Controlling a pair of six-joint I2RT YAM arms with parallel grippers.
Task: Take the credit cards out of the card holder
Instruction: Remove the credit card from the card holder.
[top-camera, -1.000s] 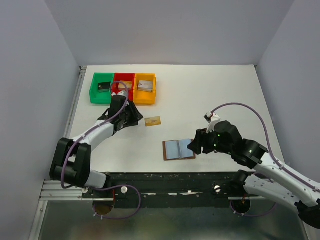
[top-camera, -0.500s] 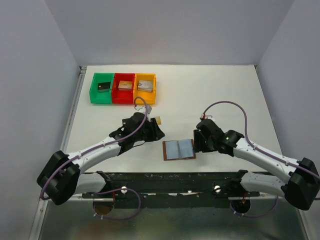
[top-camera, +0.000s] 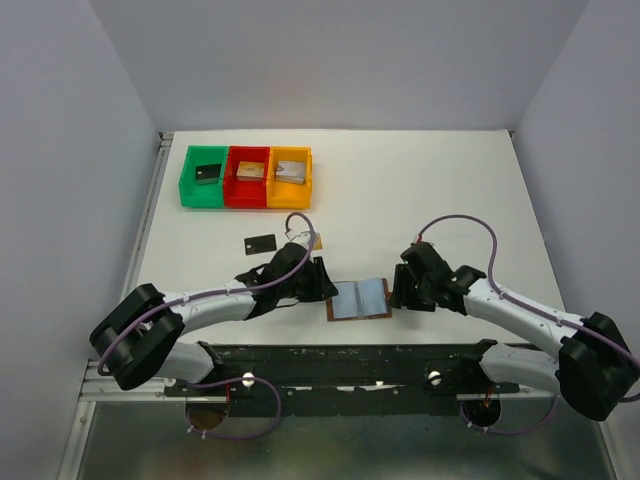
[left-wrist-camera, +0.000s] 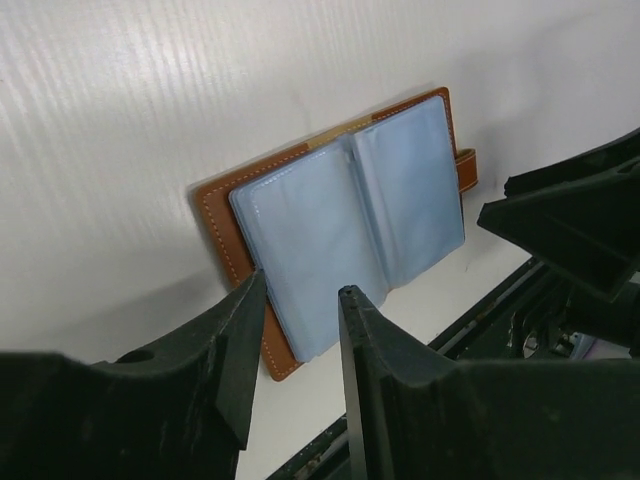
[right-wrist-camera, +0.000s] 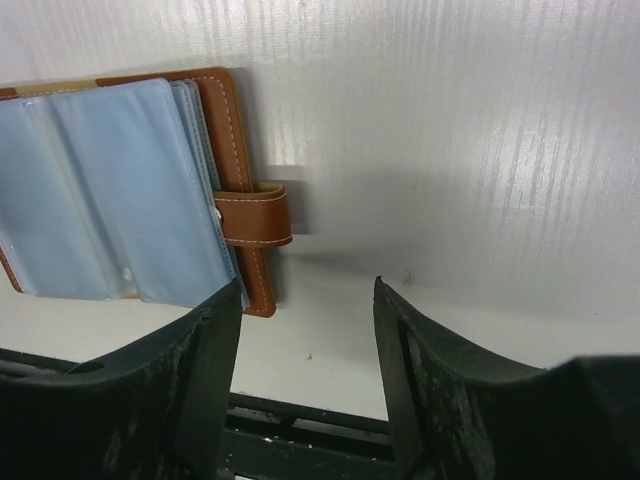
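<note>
Card holder (top-camera: 358, 298), lying open: card removal in hand.
My left claw (left-wrist-camera: 300, 290) and right claw (right-wrist-camera: 305, 290) flank it, both released, empty; next, probe a pocket (left-wrist-camera: 410, 190).

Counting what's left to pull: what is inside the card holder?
The card holder lies open, showing only pale blue sleeves. Whether cards sit inside them is hidden.

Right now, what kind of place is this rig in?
Probably a lab robot test cell: plain white table boxed in by blank grey walls, coloured bins and a card holder laid out as props.
</note>
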